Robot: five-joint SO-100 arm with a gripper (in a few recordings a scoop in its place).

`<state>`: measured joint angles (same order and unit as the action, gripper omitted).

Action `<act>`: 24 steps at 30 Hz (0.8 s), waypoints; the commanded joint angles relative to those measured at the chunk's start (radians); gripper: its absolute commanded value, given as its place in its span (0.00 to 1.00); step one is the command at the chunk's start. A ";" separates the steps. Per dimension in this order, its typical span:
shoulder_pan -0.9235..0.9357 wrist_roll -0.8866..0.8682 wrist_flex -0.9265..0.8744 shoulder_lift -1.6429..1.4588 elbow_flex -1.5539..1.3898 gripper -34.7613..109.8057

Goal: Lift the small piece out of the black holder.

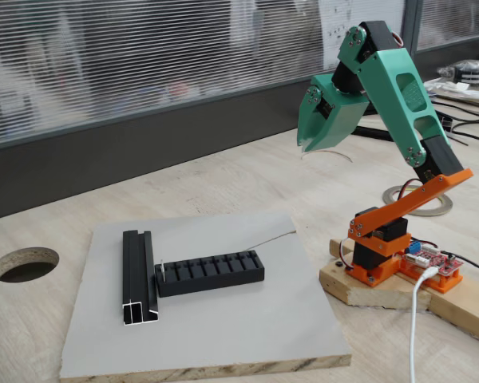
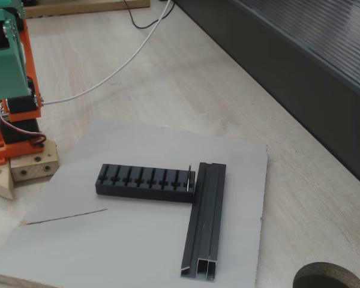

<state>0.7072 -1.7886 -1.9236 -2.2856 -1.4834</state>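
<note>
On the flat grey board point(image 1: 223, 335) lying over the pale wooden table point(image 1: 223, 175), the long, low matte black holder point(image 1: 210, 272) with its row of narrow slots sits near the middle, with bare board on every side but one. Its one end butts against the side of a longer black channel rail point(image 1: 139, 275) with a silvery cut end, the two making a T. The tiny thin pale sliver point(image 1: 161, 270) stands upright in the end slot nearest the rail; in another fixed view it shows as a pale pin point(image 2: 189, 179) just beside the rail point(image 2: 205, 219). A thin grey wire-like line point(image 1: 267, 238) runs from the holder's far side to the board's edge. The green two-finger gripper point(image 1: 306, 147) hangs high above the table, well apart from the holder, tips pointing down; its fingers are closed. A round hole point(image 1: 24, 262) is cut in the table beyond the board's left edge. No writing is readable.
</note>
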 commanded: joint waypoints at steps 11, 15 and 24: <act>0.002 -0.008 -0.017 -0.005 0.003 0.31; 0.000 -0.009 -0.017 -0.005 0.003 0.31; -0.002 -0.003 -0.017 -0.005 0.003 0.31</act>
<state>0.7041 -1.7856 -1.9236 -2.2856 -1.4834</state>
